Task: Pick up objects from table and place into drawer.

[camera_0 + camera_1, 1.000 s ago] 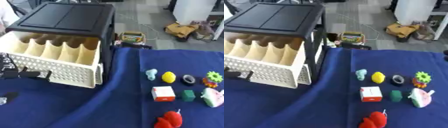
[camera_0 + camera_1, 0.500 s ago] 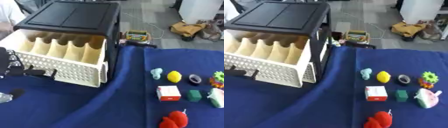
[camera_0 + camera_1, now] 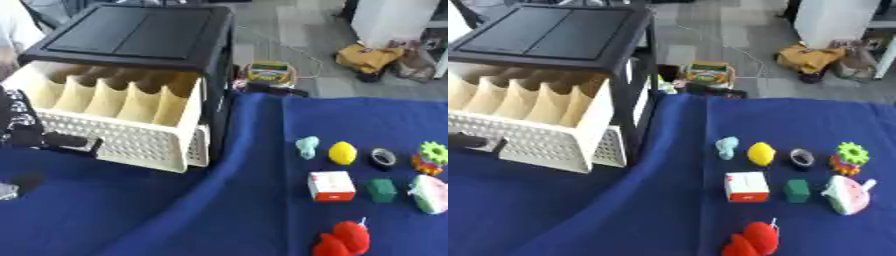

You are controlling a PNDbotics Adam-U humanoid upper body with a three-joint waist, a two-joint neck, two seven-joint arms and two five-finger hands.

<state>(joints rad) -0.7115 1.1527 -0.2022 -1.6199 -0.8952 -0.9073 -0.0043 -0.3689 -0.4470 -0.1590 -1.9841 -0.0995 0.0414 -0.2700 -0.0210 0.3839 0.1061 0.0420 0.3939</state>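
The drawer (image 3: pixel 114 120) stands pulled out of the black cabinet (image 3: pixel 140 37) at the left, cream-coloured, with a perforated front and a row of dividers splitting it into narrow slots that look bare inside. Its front face juts over the blue cloth of the table (image 3: pixel 175 210), its right corner close to the fold in the cloth. The left hand (image 3: pixel 22 127) sits at the far left edge of the left eye view, dark and blurred, right against the drawer's black handle (image 3: pixel 70 143); whether its fingers are curled round the handle or just beside it I cannot tell. The right hand shows in neither view.

Over on the right, the objects lie in loose rows, each apart from its neighbours: a pale teal figure (image 3: pixel 726 147), a yellow lemon (image 3: pixel 760 153), a dark ring (image 3: pixel 801 158) and a green gear (image 3: pixel 850 151) at the back; then a red-and-white box (image 3: pixel 745 186), a small green block (image 3: pixel 796 190) and a pink-and-white piece (image 3: pixel 846 195); nearest, a red object (image 3: pixel 752 241) almost at the bottom edge. Between the drawer and this group runs a wide lane of bare blue cloth, and another broad bare patch fills the lower left in front of the drawer.
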